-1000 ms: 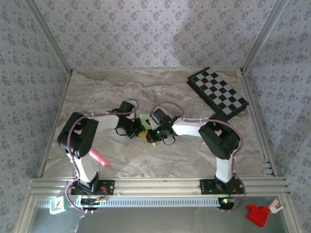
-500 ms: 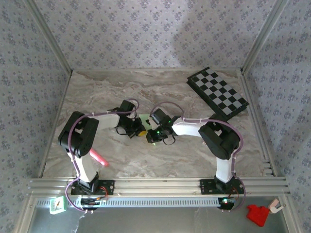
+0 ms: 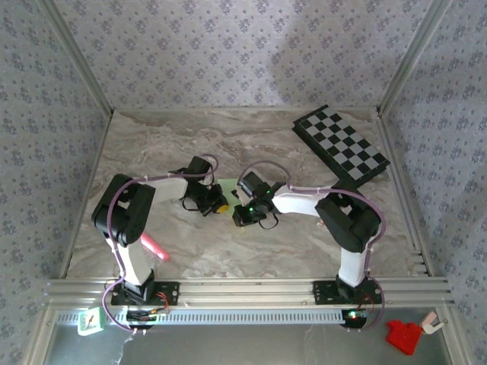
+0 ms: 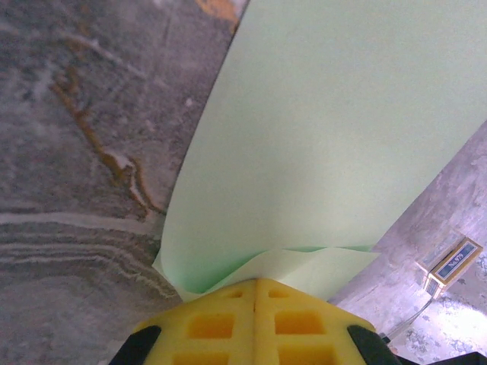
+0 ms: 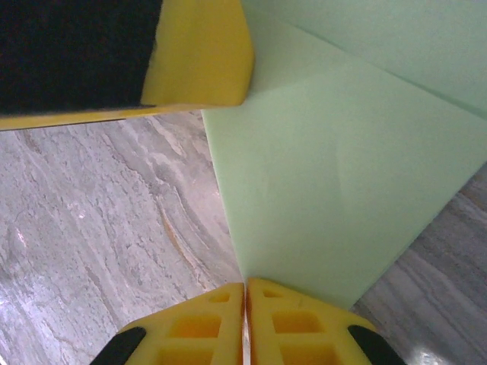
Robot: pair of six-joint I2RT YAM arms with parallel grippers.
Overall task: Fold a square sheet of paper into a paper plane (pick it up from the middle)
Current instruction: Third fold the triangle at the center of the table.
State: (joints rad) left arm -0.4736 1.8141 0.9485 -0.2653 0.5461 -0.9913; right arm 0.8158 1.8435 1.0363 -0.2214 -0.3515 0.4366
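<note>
The square sheet of paper (image 3: 228, 184) is pale green and folded over on itself, lying mid-table between my two grippers, which cover most of it from above. Whether it has a paper plane's shape cannot be told. In the left wrist view two layers of the paper (image 4: 342, 137) fan out from my left gripper (image 4: 256, 281), whose yellow pads are shut on its fold. My right gripper (image 5: 245, 287) is slightly open at the paper's (image 5: 342, 167) near corner. The left gripper's finger (image 5: 198, 61) shows at the top of the right wrist view. From above, the left gripper (image 3: 217, 205) and right gripper (image 3: 242, 215) nearly touch.
A black-and-grey chequered board (image 3: 342, 144) lies at the back right of the marble table (image 3: 175, 137). A pink marker (image 3: 154, 247) lies near the left arm's base. Metal frame posts and patterned walls close in the sides.
The right gripper has shifted slightly and now covers the green patch that showed below it in the top view. The left arm has barely moved.
</note>
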